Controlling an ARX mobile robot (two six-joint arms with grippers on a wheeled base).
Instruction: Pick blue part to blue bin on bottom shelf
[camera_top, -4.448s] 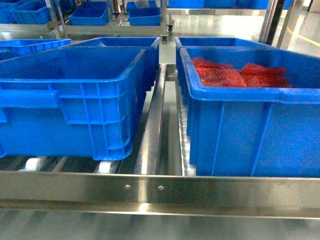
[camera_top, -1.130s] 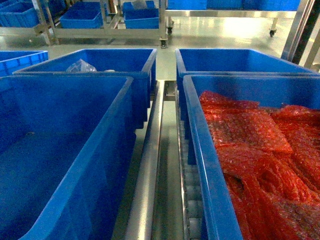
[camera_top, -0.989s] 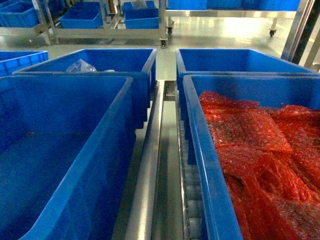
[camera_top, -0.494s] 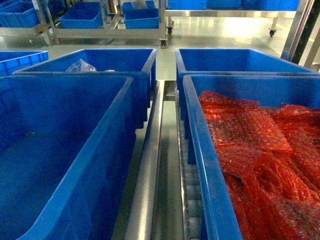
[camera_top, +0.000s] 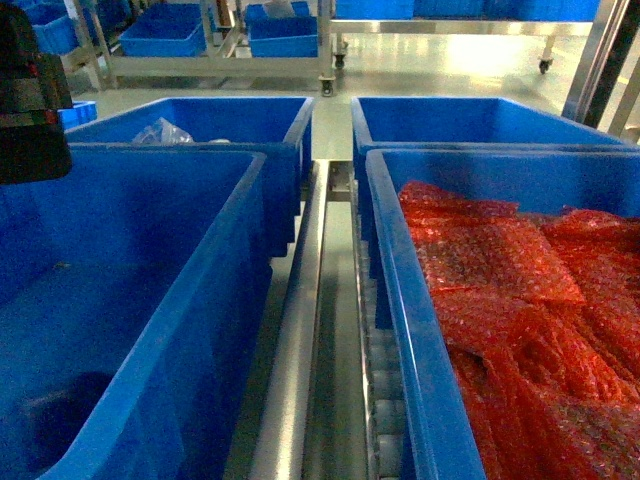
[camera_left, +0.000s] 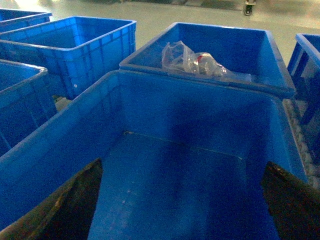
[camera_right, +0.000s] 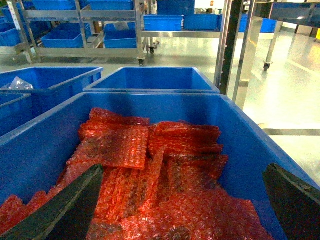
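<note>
- You see a blue tote (camera_top: 420, 330) on the right, full of red bubble-wrap packets (camera_top: 510, 300).
- Behind the left one, another tote (camera_left: 272, 60) holds clear plastic bags (camera_left: 195, 60).

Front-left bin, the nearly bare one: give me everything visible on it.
The blue bin is a deep rectangular tote of smooth, glossy bright-blue plastic with a thick rolled rim. Its inside is bare but for a dark blue part on the floor near the front. It sits upright beside the steel rail, with the tote of clear bags close behind. The left tool is above its opening, fingers apart.
</note>
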